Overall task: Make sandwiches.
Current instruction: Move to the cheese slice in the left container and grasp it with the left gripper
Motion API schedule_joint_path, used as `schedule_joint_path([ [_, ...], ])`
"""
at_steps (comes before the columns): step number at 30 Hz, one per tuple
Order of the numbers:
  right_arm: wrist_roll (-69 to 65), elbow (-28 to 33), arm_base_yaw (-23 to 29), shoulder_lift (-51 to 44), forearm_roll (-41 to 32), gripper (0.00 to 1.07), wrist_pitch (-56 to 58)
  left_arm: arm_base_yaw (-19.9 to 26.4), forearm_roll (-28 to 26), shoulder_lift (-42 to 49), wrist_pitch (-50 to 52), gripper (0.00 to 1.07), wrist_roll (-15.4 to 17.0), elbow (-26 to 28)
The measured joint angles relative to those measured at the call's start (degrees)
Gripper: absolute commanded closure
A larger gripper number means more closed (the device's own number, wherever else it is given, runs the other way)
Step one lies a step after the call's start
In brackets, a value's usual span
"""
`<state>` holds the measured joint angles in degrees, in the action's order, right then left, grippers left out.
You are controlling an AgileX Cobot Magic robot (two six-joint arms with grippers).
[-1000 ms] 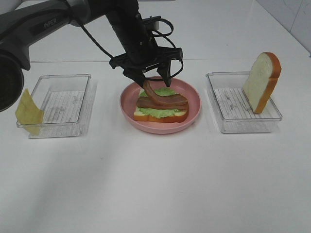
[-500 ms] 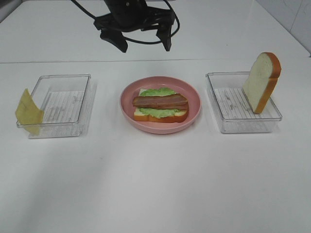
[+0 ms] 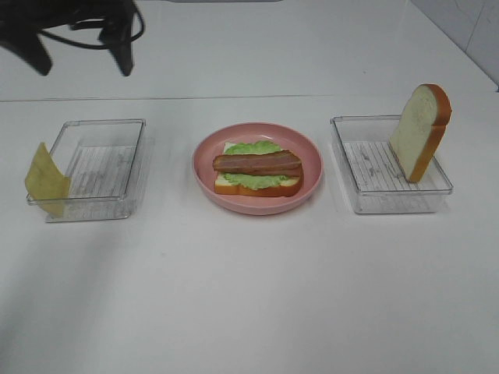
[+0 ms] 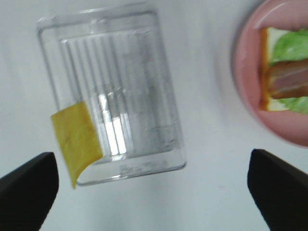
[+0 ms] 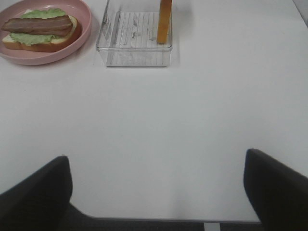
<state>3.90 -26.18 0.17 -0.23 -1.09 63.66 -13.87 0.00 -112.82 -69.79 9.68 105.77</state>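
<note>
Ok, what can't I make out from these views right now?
Left gripper: exterior high view, blurred, body cut off by the top edge.
Right gripper: outside the exterior view; wrist view shows only fingertips.
Cheese slice: how it sits on the left tray rim; left wrist view is blurred.
Sandwich: anything under the lettuce is covered.

Looks like a robot lab bench, not a kitchen: bare white table (image 3: 249, 296), clear trays (image 3: 105, 121) laid out either side of a pink plate (image 3: 313, 167) holding a toy sandwich (image 3: 257, 164). White tiled wall (image 3: 468, 27) at the far right corner.
</note>
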Motion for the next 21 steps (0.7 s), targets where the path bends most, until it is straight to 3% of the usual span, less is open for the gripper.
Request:
schedule_joint_path([
  [1, 0.00, 0.00, 0.00, 0.00, 0.00, 0.13, 0.00, 2.18, 0.57, 0.86, -0.11, 0.04, -0.11, -3.27],
  [5, 0.00, 0.00, 0.00, 0.00, 0.00, 0.13, 0.00, 5.21, 0.86, 0.92, -0.34, 0.04, -1.60, -6.70],
  [13, 0.00, 0.00, 0.00, 0.00, 0.00, 0.13, 0.00, 6.82, 3.78, -2.29, -0.34, 0.04, -3.90, -7.28],
  [21, 0.00, 0.00, 0.00, 0.00, 0.00, 0.13, 0.00, 6.82, 3.90, -6.53, -0.29, 0.04, -4.01, -7.28],
])
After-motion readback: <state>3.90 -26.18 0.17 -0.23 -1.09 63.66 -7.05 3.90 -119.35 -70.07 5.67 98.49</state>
